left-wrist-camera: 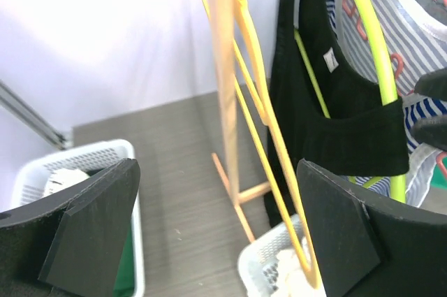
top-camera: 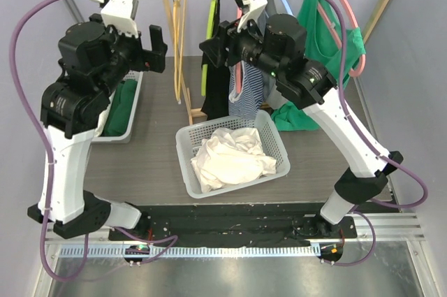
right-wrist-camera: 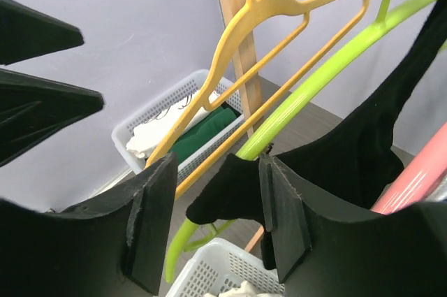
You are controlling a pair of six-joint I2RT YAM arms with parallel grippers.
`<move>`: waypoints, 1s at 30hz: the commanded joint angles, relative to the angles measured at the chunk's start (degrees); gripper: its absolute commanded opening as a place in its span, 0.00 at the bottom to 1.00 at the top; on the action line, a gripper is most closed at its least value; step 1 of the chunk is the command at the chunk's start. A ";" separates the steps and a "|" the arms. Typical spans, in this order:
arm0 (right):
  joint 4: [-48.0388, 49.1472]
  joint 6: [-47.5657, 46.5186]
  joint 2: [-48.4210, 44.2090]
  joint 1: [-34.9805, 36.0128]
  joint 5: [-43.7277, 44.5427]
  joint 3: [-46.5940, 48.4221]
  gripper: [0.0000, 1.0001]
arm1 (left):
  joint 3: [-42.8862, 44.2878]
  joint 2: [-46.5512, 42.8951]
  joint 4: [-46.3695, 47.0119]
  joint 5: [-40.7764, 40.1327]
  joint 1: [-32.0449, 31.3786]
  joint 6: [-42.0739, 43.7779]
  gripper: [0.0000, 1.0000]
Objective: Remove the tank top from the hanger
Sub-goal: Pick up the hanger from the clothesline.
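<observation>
From above, my left gripper (top-camera: 152, 49) is wide open and holds nothing. Off to its right, my right gripper (top-camera: 209, 51) is pushed up against the black tank top (top-camera: 218, 94). That top hangs on a green hanger (top-camera: 204, 80). Below both grippers sits a white basket (top-camera: 281, 147) full of white clothes (top-camera: 230, 157).

On my left wrist camera, my left fingers (left-wrist-camera: 91, 234) stand far apart with only air between them. The black tank top hangs ahead of them and to the right. It has a small white label (left-wrist-camera: 330, 60) inside the neck, but the words are too tiny to read. A yellow hanger (left-wrist-camera: 269, 129) hangs straight ahead, next to a wooden post (left-wrist-camera: 223, 66). Past the tank top is a striped top (left-wrist-camera: 419, 38) with red marks I cannot read.

On my right wrist camera, my right fingers (right-wrist-camera: 283, 220) are partway apart. A bunched bit of the black tank top sits between them and touches one finger. I cannot tell if I am squeezing it. The green hanger runs up just behind that bit. Far ahead and to the left is a side basket (right-wrist-camera: 183, 94).
</observation>
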 commanded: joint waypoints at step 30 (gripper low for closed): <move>-8.73 2.69 -10.37 2.52 16.49 -2.78 0.84 | 1.76 -2.62 1.06 -0.71 0.20 3.85 1.00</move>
